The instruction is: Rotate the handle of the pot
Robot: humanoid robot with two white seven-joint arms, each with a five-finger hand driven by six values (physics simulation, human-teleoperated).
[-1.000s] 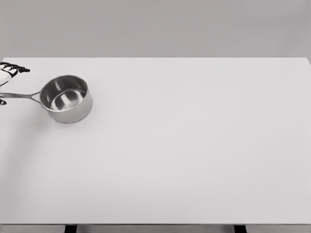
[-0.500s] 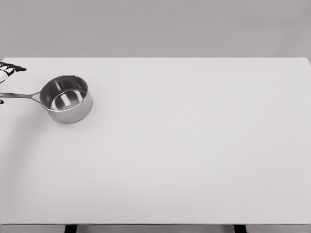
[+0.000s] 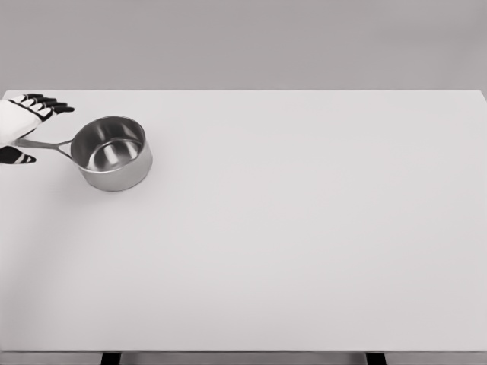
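At the upper left edge of the frame, my left hand (image 3: 21, 122) sits at the end of the pot's handle (image 3: 46, 143), fingers (image 3: 47, 103) stretched out above it and thumb below; whether they actually clamp it, I cannot tell. Just right of it stands the steel pot (image 3: 112, 153), upright and empty, on the white table (image 3: 304, 228).

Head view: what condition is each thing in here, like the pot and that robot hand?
pot: upright, empty, on the table's far left.
pot handle: points left, its end inside the hand.
left hand: fingers spread around the handle, thumb below it; grip unclear.
table: white.
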